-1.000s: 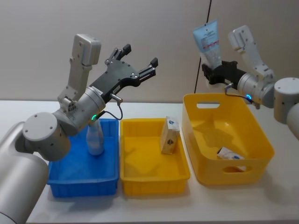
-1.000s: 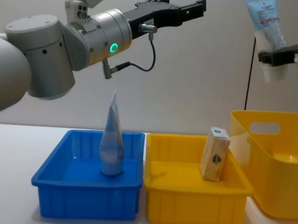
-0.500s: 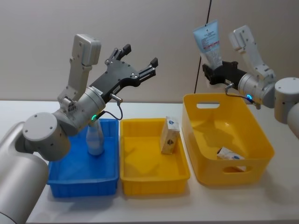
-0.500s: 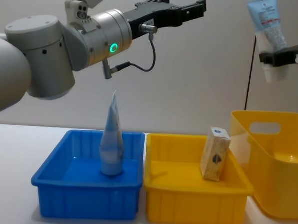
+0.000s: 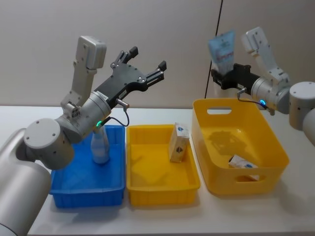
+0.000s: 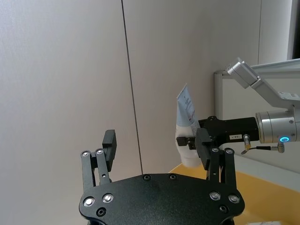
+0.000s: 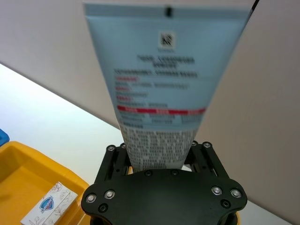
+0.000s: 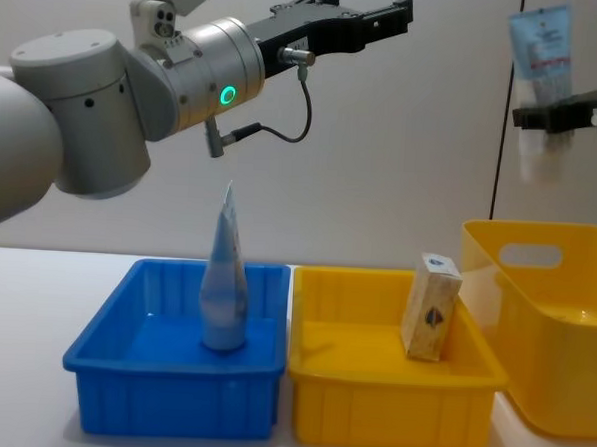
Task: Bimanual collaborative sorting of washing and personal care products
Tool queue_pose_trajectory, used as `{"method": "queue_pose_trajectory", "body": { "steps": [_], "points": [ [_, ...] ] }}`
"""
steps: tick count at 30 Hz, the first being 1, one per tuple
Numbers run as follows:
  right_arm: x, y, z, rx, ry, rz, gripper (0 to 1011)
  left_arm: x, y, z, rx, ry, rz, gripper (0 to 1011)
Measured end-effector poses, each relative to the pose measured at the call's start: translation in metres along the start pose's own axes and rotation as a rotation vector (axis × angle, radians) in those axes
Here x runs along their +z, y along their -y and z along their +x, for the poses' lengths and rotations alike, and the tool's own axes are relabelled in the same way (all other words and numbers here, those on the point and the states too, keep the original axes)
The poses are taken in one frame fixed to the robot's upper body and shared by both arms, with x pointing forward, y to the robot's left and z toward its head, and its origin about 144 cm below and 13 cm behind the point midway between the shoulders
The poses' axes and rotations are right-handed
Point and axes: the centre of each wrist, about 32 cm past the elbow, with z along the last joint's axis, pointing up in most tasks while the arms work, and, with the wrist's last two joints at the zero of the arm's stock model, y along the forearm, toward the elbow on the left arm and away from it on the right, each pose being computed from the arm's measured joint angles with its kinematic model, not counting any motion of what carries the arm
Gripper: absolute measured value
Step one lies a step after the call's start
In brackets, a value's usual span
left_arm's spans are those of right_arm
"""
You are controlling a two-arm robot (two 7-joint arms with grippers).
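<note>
Right gripper [image 5: 227, 77] releases the labelled tube [image 5: 222, 49] cap-down above the tub [image 5: 246, 102]. Left gripper [image 5: 147, 58] raised, spread and empty; its arm [image 5: 78, 123] hides the top of a second tube [image 5: 100, 147] in the blue bin [image 5: 74, 194]

No wording can be read. The tube [image 7: 161, 84] carries a small square code mark, several lines of fine print and a red band, all illegible. The box [image 8: 430, 306], at 3 o'clock in the yellow tray [image 8: 389, 409], bears a blue emblem without readable text.
</note>
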Motion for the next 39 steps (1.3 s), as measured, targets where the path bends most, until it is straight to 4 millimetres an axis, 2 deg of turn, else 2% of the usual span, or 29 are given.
{"method": "queue_pose_trajectory", "body": {
  "steps": [8,9,10,11,14,18,39],
  "points": [
    [0.0000,0.0001,0.0001,0.000,0.000,0.000,744,0.0000,0.0000,0.0000,0.000,0.000,0.000,1001],
    [0.0000,0.0001,0.0001,0.000,0.000,0.000,744,0.0000,0.0000,0.0000,0.000,0.000,0.000,1001],
    [0.0000,0.0001,0.0002,0.000,0.000,-0.001,802,0.0000,0.0000,0.0000,0.000,0.000,0.000,1002],
    [0.0000,0.0001,0.0002,0.000,0.000,-0.001,802,0.0000,0.0000,0.0000,0.000,0.000,0.000,1001],
    [0.0000,0.0001,0.0002,-0.001,0.000,-0.001,907,0.0000,0.0000,0.0000,0.000,0.000,0.000,1001],
    [0.0001,0.0001,0.0003,0.000,0.000,-0.001,992,0.0000,0.0000,0.0000,0.000,0.000,0.000,1001],
    [0.0001,0.0001,0.0003,-0.001,-0.001,-0.001,1002,0.0000,0.0000,0.0000,0.000,0.000,0.000,1001]
  ]
}}
